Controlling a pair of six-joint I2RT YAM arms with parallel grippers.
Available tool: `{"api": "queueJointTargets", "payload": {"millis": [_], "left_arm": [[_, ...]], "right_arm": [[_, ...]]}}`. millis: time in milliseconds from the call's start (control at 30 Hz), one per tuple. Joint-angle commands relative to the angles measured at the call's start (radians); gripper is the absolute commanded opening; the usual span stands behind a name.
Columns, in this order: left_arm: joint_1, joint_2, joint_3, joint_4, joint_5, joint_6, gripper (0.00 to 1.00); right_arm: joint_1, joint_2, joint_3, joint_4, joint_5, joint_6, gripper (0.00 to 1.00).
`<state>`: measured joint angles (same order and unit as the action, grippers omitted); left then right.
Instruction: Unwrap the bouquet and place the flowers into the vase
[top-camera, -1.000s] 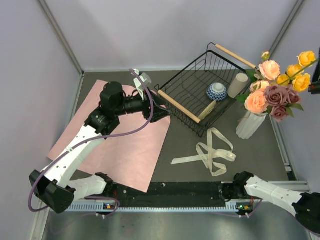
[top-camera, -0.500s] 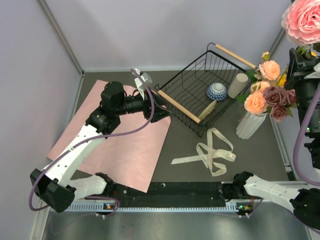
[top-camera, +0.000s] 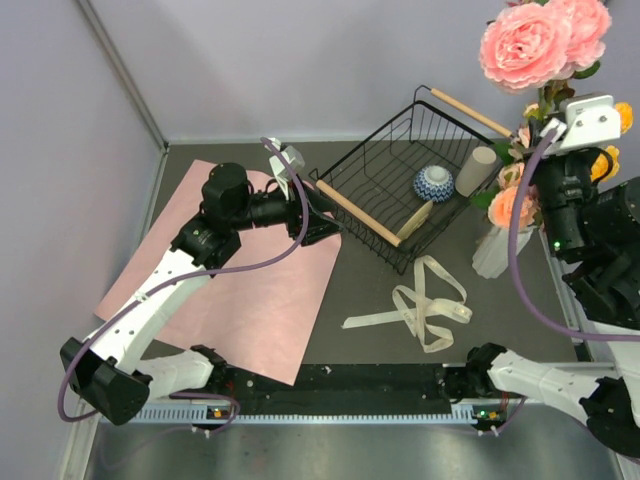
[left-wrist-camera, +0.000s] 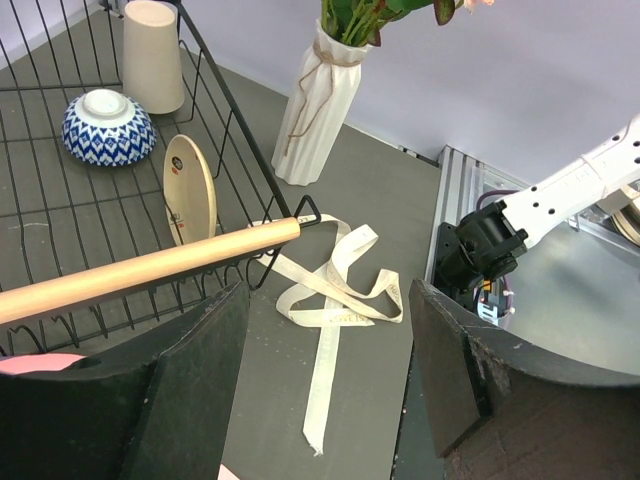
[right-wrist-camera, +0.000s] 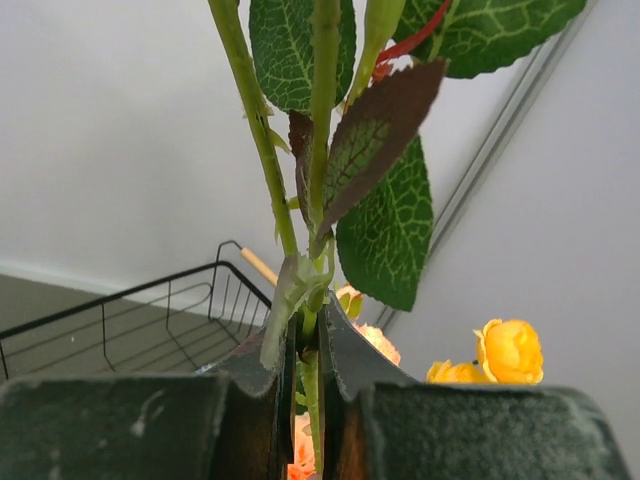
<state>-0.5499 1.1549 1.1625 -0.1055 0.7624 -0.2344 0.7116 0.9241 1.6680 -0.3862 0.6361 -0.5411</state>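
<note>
Arms: two, the left arm (top-camera: 165, 285) and the right arm (top-camera: 590, 230).
Vase (left-wrist-camera: 315, 100): one, white and ribbed.
Wire basket (top-camera: 380, 165): one, black.
Wooden handles on the basket: two, the near handle (top-camera: 358, 212) and the far handle (top-camera: 472, 112).
Bowl (top-camera: 433, 183): one, blue-and-white.
Cup (top-camera: 476, 170): one, cream.
Plate (left-wrist-camera: 188, 190): one, cream, standing on edge.
Ribbon (top-camera: 425, 300): one, cream, looped.
Wrapping paper (top-camera: 260, 320): one pink sheet.
Large pink blooms (top-camera: 525, 45): two, side by side at the top right.
Yellow blooms (right-wrist-camera: 510, 350): two in the right wrist view.
Green stems (right-wrist-camera: 318, 120): at least two in the right wrist view; further ones are hard to tell apart.
</note>
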Motion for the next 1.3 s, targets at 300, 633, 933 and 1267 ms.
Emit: {"api": "queueJointTargets", "payload": {"millis": [300, 633, 933, 1267], "left_arm": [[-0.002, 0.005, -0.001, 0.061, 0.015, -0.008, 0.71], [-0.002, 0.016, -0.007, 0.072, 0.025, -0.019, 0.71], [-0.002, 0.012, -0.007, 0.075, 0.026, -0.022, 0.71], [-0.002, 0.009, -0.009, 0.078, 0.031, -0.026, 0.71]], "right_arm": [[0.006, -0.165, -0.254, 0.139, 0.076, 0.026, 0.0], [0.008, -0.208, -0.401, 0.259, 0.134, -0.013, 0.0], [0.005, -0.2, -0.507, 0.342, 0.208, -0.048, 0.0], [-0.017, -0.28, -0.622, 0.403, 0.238, -0.013, 0.0]]}}
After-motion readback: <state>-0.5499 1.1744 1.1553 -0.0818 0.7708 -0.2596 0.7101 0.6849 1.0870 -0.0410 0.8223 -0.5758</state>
